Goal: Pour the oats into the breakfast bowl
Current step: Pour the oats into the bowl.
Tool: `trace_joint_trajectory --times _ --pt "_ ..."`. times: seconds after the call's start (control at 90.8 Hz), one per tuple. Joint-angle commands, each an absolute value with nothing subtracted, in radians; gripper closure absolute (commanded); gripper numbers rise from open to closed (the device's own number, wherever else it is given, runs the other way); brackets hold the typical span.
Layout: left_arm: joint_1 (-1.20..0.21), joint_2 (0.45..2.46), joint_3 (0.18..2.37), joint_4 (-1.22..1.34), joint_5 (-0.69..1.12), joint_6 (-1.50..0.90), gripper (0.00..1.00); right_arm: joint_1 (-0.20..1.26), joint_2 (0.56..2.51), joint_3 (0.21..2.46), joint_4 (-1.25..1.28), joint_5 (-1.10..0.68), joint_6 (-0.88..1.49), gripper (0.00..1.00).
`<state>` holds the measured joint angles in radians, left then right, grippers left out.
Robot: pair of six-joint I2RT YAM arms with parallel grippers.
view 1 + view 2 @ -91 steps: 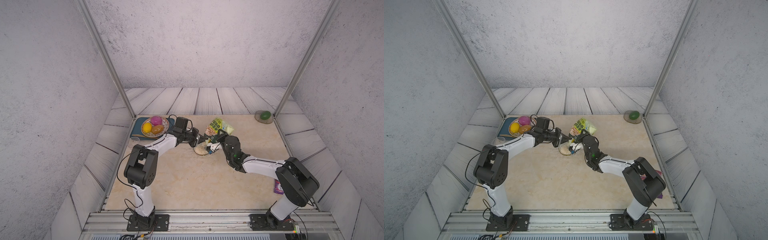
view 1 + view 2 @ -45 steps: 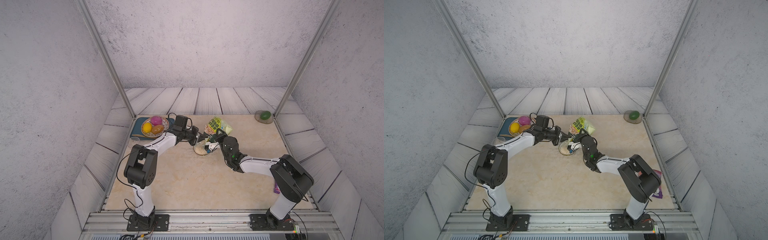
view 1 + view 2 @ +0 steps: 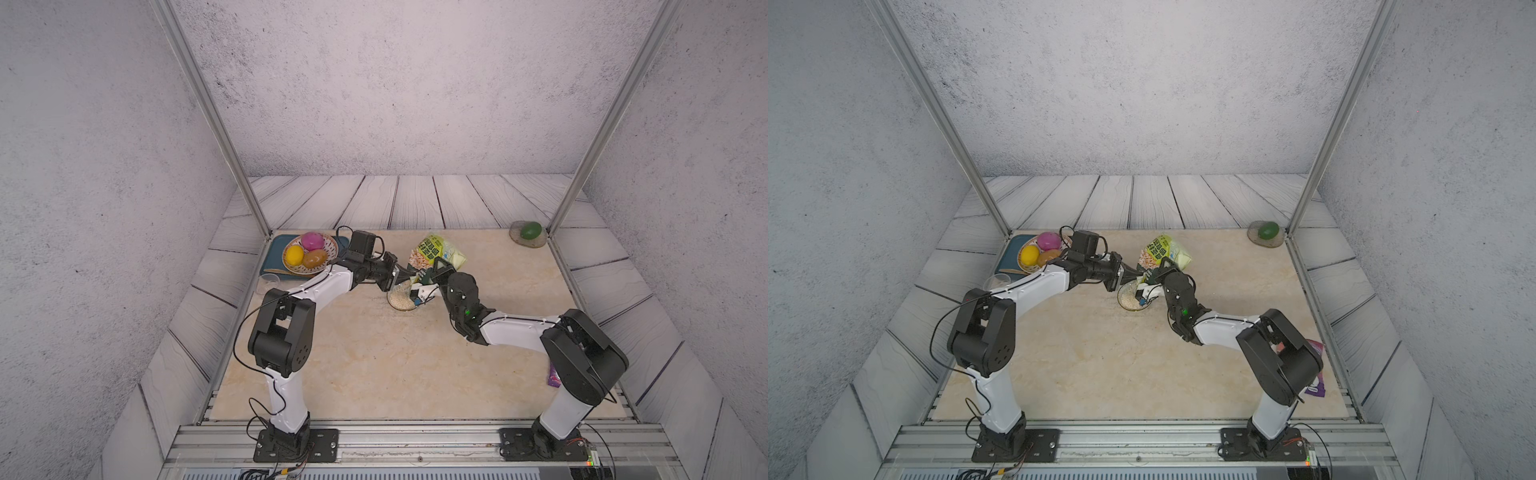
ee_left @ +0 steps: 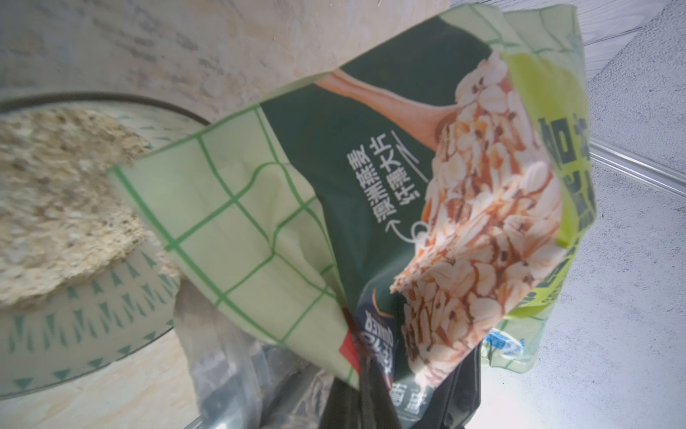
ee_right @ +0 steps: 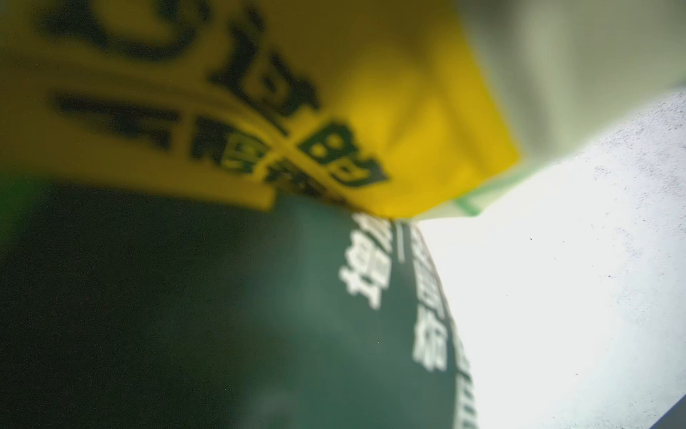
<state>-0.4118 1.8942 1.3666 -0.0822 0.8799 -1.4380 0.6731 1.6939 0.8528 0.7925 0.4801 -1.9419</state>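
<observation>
A pale marble worktop point(image 3: 374, 365) fills the floor of a grey-walled cell, and two white-and-black arms reach in from the near rail to meet just behind its middle. The left arm point(image 3: 324, 286) and right arm point(image 3: 515, 328) close on a yellow-green bag point(image 3: 436, 249), seen in both top views point(image 3: 1163, 249). It is tipped with its base high towards the back wall and its mouth low over the bowl.

The left hand point(image 3: 399, 276) is clenched on the lower edge of the bag. In the left wrist view the checked green edge of the bag point(image 4: 371, 185) runs down between dark fingers. The right hand point(image 3: 432, 274) grasps the bag from the opposite side. Its wrist camera shows blurred yellow and dark green print of the bag point(image 5: 260, 93) pressed close to the lens.

A blue tray point(image 3: 276, 257) sits at the back left corner, carrying a patterned dish point(image 3: 328, 245) with pink, yellow and brown fruit. A purple packet point(image 3: 1316, 374) lies behind the right arm's shoulder. A green fruit point(image 3: 531, 231) rests on a grey saucer point(image 3: 519, 241) at the back right.

The bowl point(image 3: 392, 305) stands on the worktop under the two hands, its wall point(image 4: 92, 304) marked with small green triangles. Oats point(image 3: 401, 295) are heaped inside it, a pale mound point(image 4: 55, 204) just beside the bag's mouth. A glass cup point(image 3: 268, 284) stands by the tray
</observation>
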Motion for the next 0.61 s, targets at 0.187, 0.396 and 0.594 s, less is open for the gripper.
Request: trace_joint_trajectory --times 0.187,0.396,0.594 --pt "-0.42 1.913 1.372 0.011 0.941 -1.47 1.0 0.656 1.553 0.901 0.803 0.553 -1.87 1.0" --pt "-0.419 1.926 1.388 0.028 0.958 -1.473 1.0 0.655 1.504 0.931 0.678 0.586 -1.806 1.0" --pt "-0.417 1.931 1.383 0.055 0.964 -1.488 1.0 0.653 1.437 0.982 0.382 0.621 -1.611 1.0"
